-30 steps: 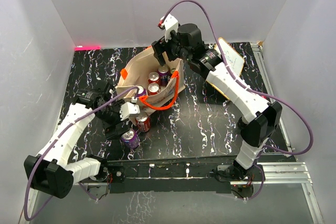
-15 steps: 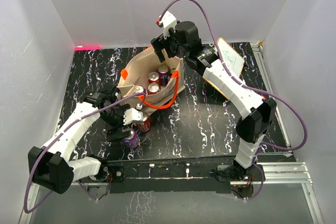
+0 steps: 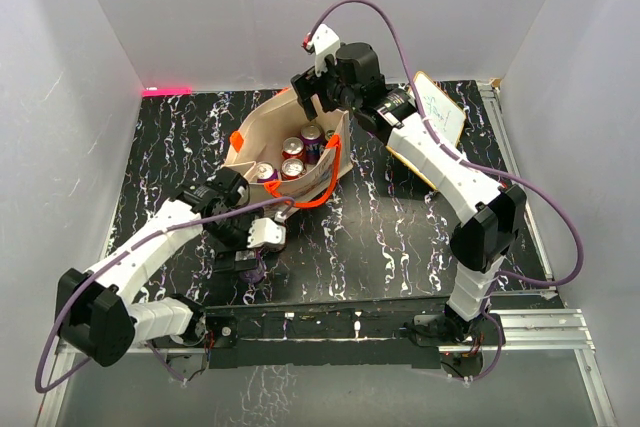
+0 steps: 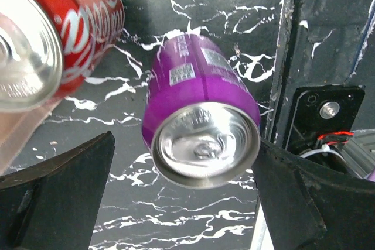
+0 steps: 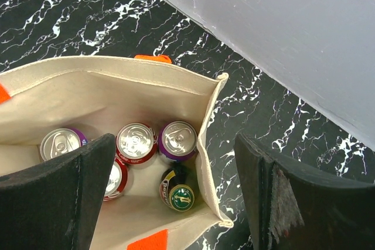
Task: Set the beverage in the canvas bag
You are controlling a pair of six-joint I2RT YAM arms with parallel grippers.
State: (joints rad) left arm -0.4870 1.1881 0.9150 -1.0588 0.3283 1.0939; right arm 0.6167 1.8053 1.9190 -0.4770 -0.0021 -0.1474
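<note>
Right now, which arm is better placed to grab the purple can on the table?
Left. The left tool, open, straddles that purple can; the right tool hangs open above the canvas bag, away from it.

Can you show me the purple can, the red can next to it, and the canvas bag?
purple can [image 4: 198, 89]: left wrist view, purple side just above the lid.
red can [image 4: 79, 19]: left wrist view, printed red side.
canvas bag [image 5: 108, 89]: right wrist view, inner beige wall.
</note>
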